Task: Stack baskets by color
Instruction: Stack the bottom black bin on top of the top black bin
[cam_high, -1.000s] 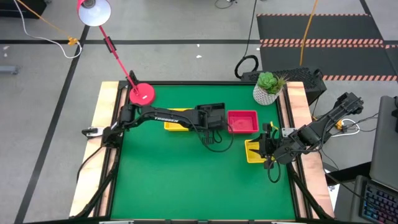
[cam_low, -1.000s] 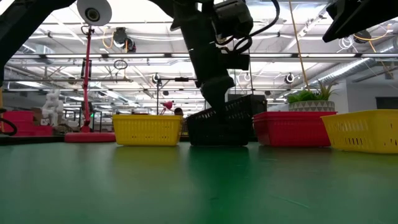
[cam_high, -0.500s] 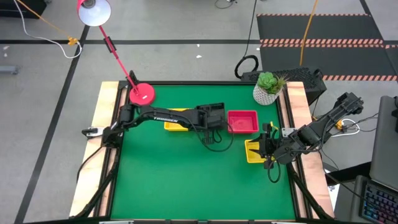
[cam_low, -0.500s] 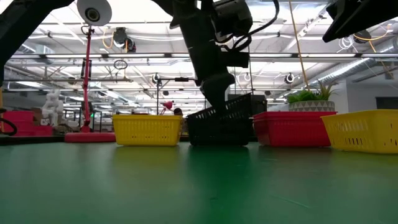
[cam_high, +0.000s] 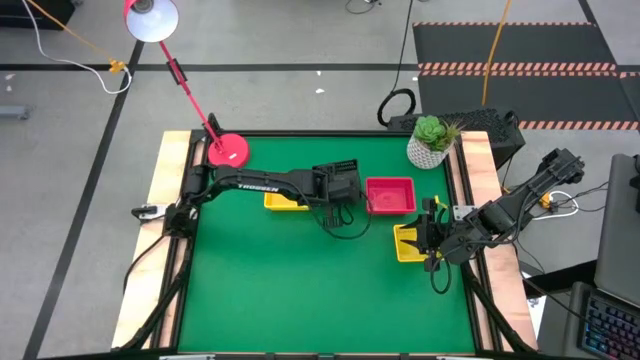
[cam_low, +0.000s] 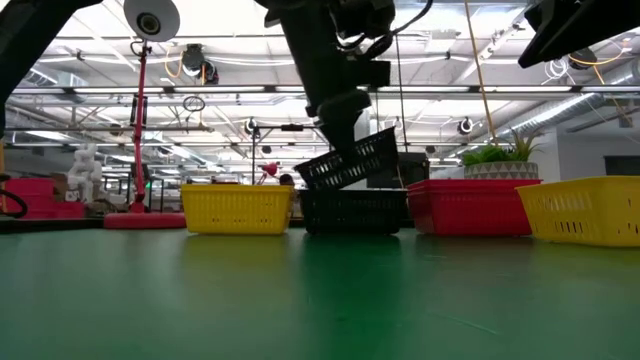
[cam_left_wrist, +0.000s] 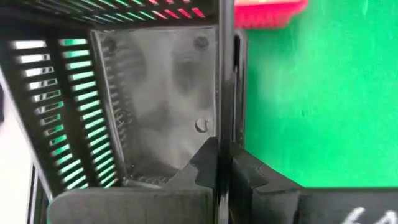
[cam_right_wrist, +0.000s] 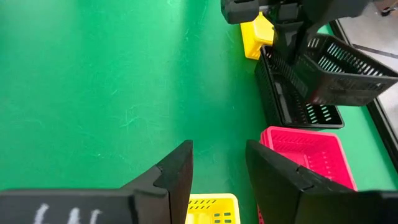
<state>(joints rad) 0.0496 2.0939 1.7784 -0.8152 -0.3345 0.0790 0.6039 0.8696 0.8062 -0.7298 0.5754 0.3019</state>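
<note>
The left claw (cam_low: 338, 108) is clamped on the rim wall of a black basket (cam_low: 349, 162), its fingers (cam_left_wrist: 225, 163) pinched tight on either side of the thin plastic edge. The basket hangs tilted in the air, clear of the green worktop (cam_high: 300, 290), one end higher than the other. Directly under it sits a second black basket (cam_low: 353, 211), flat on the worktop — the right wrist view shows the lifted one hovering over its far end, apart from it.

Outward from there: a yellow basket (cam_high: 284, 202) lies just beside the black pair on the lamp side, partly hidden under the left arm, and a red basket (cam_high: 391, 195) stands just beside them on the other side. A round red lamp base (cam_high: 228, 151) sits near the worktop's back-left corner, a white plant pot (cam_high: 428, 152) near its back-right one.

The right claw (cam_high: 431, 243) waits near the worktop's right edge, over another yellow basket (cam_high: 405, 243) (its fingers stand apart with nothing between them).
</note>
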